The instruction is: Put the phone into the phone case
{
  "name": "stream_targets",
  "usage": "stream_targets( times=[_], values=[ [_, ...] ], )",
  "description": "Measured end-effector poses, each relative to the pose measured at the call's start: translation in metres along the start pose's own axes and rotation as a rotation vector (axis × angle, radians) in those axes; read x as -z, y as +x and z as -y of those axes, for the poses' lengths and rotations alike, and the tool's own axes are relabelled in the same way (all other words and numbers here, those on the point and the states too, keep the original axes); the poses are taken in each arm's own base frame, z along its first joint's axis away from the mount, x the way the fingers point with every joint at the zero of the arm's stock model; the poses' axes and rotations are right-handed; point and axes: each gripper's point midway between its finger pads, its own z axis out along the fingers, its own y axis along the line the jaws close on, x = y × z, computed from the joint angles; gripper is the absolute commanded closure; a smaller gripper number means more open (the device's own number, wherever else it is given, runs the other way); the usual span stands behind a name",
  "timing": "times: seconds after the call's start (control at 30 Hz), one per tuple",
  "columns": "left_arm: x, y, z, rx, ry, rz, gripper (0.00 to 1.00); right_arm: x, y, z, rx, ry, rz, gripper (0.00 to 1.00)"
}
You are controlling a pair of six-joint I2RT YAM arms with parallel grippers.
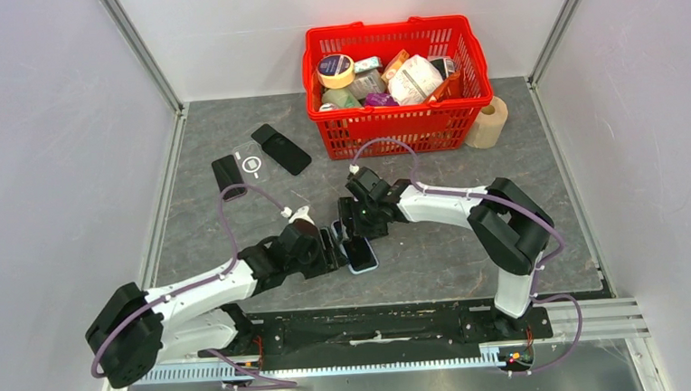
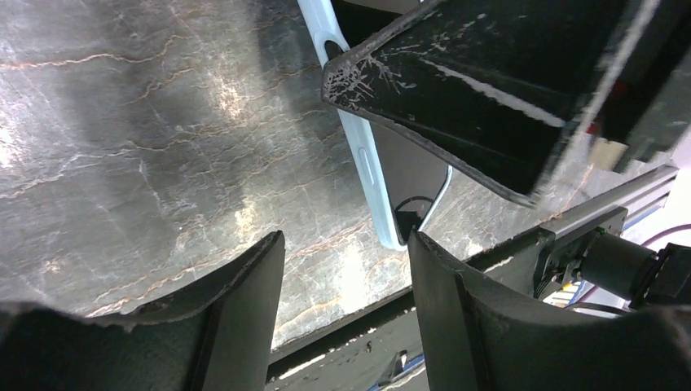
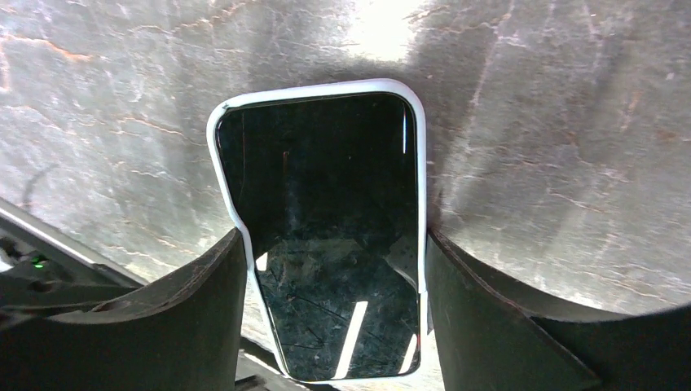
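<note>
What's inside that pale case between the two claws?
A dark-screened phone fills the case, whose pale rim shows around it. The phone covers the case's inner floor, so that cannot be seen.

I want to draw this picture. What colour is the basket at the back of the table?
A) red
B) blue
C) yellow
A: the basket has bright red walls and handles.

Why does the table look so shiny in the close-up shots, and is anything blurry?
Right wrist view: glare whitens the table beyond the phone, whose screen mirrors bright streaks. Left wrist view: paler glare patches on the table, upper right corner blurred. Top external view: evenly lit, sharp.
</note>
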Motion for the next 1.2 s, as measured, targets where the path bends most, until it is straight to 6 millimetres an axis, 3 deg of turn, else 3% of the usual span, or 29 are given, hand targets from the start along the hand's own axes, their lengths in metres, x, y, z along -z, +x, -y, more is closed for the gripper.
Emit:
stream_targets(
  times=[0.27,0.37,0.5,0.57,0.77,0.87,1.07,1.2],
  values=[
    [-0.021,0.008,-0.005,0.07,0.001,-0.008,0.41,-0.003,0.0,-0.013,-0.086,-0.069,0.003,0.67],
    [-0.029,0.01,-0.001,0.108,0.023,-0.016,0.53,-0.004,-0.001,-0.015,-0.106,-0.081,0.004,0.68],
    [-0.033,0.011,0.005,0.149,0.046,-0.024,0.86,-0.004,-0.002,-0.015,-0.123,-0.086,0.005,0.69],
    [-0.033,0.012,0.006,0.168,0.046,-0.033,0.96,-0.004,-0.002,-0.015,-0.124,-0.087,0.006,0.69],
    [-0.033,0.01,0.007,0.184,-0.016,-0.058,0.98,-0.004,-0.004,-0.012,-0.143,-0.083,0.014,0.68],
    [-0.035,0.011,0.005,0.181,-0.064,-0.084,0.98,-0.004,-0.004,-0.012,-0.142,-0.078,0.02,0.61],
    [-0.036,0.012,0.003,0.172,-0.126,-0.118,0.98,-0.005,-0.004,-0.012,-0.139,-0.074,0.025,0.29],
    [-0.035,0.012,0.003,0.164,-0.147,-0.128,0.98,-0.004,-0.005,-0.012,-0.142,-0.077,0.033,0.17]
  ],
)
